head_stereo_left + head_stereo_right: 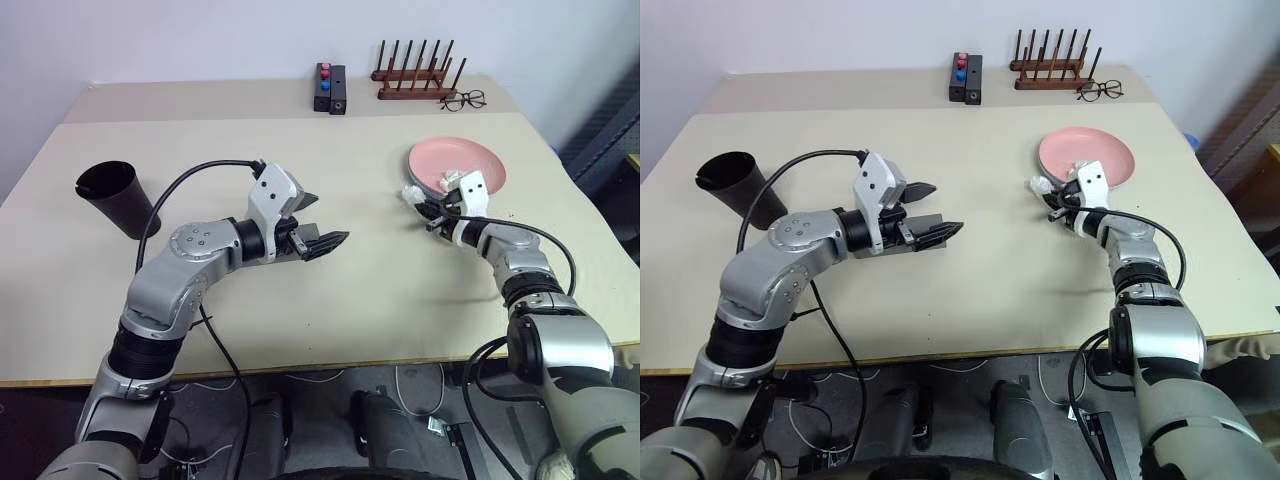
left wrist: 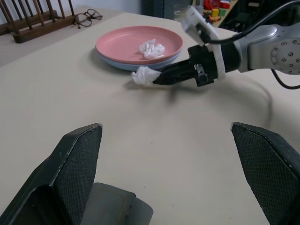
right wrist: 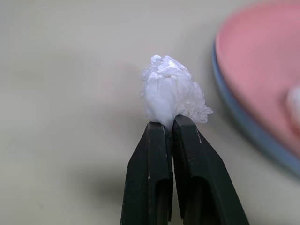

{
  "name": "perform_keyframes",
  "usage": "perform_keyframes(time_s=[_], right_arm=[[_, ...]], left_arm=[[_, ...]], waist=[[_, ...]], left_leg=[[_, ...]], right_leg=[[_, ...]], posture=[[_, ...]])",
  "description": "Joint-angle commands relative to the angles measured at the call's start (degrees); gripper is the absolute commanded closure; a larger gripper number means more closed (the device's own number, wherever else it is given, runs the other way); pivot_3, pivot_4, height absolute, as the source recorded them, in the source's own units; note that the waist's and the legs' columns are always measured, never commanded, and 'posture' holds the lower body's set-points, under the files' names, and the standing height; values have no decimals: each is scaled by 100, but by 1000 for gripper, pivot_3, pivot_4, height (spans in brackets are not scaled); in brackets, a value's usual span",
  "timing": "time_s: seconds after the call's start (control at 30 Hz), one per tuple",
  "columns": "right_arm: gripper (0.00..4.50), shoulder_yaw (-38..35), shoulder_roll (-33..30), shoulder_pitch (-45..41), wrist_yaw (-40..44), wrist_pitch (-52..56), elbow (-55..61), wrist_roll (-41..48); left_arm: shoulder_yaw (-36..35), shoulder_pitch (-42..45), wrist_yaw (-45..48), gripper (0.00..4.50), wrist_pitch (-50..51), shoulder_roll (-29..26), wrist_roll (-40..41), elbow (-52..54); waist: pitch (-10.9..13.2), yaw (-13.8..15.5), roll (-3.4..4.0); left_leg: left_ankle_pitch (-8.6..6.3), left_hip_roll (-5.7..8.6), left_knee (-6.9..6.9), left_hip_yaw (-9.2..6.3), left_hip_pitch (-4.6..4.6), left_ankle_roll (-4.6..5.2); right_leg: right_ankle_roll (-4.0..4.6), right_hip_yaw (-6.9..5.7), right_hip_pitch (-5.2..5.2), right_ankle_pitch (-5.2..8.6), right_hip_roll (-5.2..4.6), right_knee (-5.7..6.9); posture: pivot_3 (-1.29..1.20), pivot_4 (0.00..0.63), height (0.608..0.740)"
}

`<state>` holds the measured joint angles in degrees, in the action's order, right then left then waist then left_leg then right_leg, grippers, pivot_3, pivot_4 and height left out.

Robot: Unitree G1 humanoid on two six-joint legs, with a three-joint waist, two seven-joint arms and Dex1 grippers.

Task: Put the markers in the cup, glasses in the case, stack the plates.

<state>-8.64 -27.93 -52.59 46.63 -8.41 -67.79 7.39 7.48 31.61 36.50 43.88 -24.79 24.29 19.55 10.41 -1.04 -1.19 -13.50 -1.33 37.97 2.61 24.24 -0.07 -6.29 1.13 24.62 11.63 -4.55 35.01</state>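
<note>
light: bright, even | shadows: soft | blur: pink plate (image 3: 262,70) out of focus

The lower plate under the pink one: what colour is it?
Light blue, its rim peeking out beneath the pink plate; clearest in the left wrist view.

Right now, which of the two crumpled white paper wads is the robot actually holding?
The paper wad pinched in the right gripper, just beside the stacked plates. The other wad lies loose on the pink plate, untouched.
</note>
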Motion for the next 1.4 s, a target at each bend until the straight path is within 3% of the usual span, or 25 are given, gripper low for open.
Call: perform_keyframes(time_s=[0.03,0.33,0.43,0.63,0.83,0.97,1.13,1.27,1.4], right_arm=[[4467,-318,-212,-290,2,-172,300,256],[4467,-347,-594,-780,-1091,-366,-269,-101],[3489,-292,-622,-847,-1280,-304,-476,-254],[510,-330,-562,-914,-1339,-373,-515,-280],[510,-385,-610,-867,-1107,-559,-353,-173],[510,-423,-615,-562,-129,-612,265,117],[510,-259,-865,792,1464,674,2483,777],[510,-476,-1395,1912,1839,1745,4013,1260],[510,-892,-2060,2790,1919,2278,4651,1512]], left_arm=[[-21,107,17,0,-187,68,-3,1],[-8,118,-4,0,-262,172,-33,-58],[-48,59,-46,0,-226,153,-21,7],[-144,-60,-125,0,-177,87,16,99],[-175,-226,-444,0,-469,147,-220,106],[-485,-497,-1097,0,-1719,533,-713,-188],[-638,-839,-441,0,-1740,116,-493,-401],[-1082,-1068,89,0,-1898,-72,-28,-530],[-1240,-1528,475,0,-2218,-347,-11,-543]], waist=[[0,1,0],[1,-13,1],[1,-11,1],[1,-14,2],[1,-14,2],[2,-8,3],[1,42,4],[3,59,9],[3,33,10]], left_leg=[[0,0,0,0,0,0],[0,0,-1,0,-1,0],[0,0,-2,0,0,0],[0,0,-2,0,0,0],[0,0,-2,1,0,0],[0,0,-3,1,0,0],[0,-1,-6,-4,0,0],[0,-1,-1,-2,6,0],[-1,0,0,4,1,-1]], right_leg=[[1,0,0,0,0,0],[11,0,0,6,0,-1],[11,1,0,6,0,-2],[11,1,0,6,0,-2],[10,1,0,6,0,-2],[10,2,0,6,-1,-3],[-5,-6,-2,-3,-1,0],[11,-6,0,6,-12,-1],[13,-4,0,7,-14,-4]], posture=[[0,150,740],[0,150,740],[0,150,740],[0,150,740],[0,150,740],[0,150,740],[0,150,740],[0,150,740],[0,150,740]])
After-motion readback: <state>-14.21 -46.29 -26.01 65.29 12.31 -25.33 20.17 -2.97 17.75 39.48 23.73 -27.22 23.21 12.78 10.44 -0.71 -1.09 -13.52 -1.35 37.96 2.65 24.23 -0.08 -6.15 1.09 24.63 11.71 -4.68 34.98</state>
